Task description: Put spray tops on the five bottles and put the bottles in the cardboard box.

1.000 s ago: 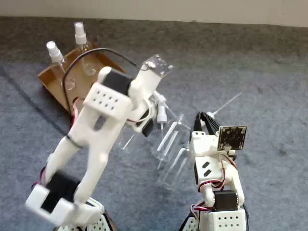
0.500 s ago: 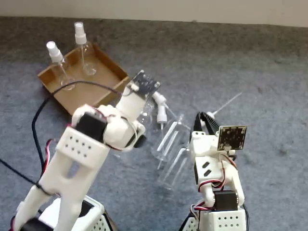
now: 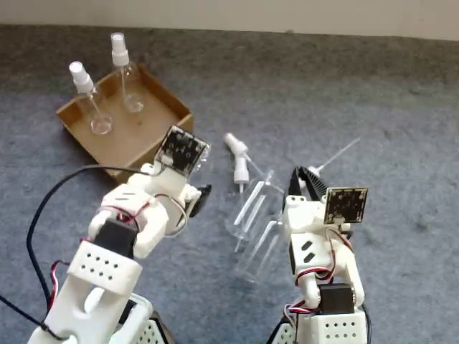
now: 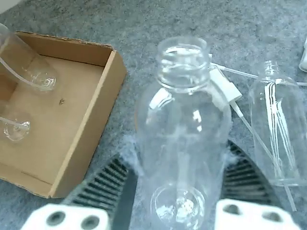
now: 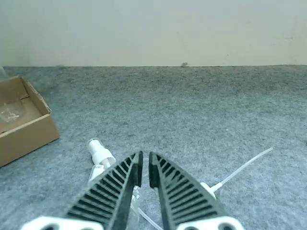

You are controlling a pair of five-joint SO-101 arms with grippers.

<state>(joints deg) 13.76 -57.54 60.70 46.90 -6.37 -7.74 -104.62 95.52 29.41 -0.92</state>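
Left arm: bent low just beside the cardboard box [image 3: 147, 125], my left gripper [image 4: 180, 167] clamped round an uncapped clear bottle [image 4: 184, 110]. Box: two capped bottles [image 3: 91, 107] standing inside. Middle: loose spray tops [image 3: 239, 161] and bare bottles [image 3: 254, 215] lying on grey carpet [image 3: 373, 107]. Right arm: folded upright, my right gripper [image 5: 145, 165] closed, holding nothing. Behind: pale wall [image 5: 153, 28].

the bottle [image 4: 182, 139] is clear, glossy plastic. the box [image 4: 91, 120] is matt brown cardboard. the carpet [image 3: 401, 93] is rough grey cloth. the spray tops [image 5: 98, 152] are smooth white plastic; the right gripper [image 5: 145, 163] is black ribbed plastic.
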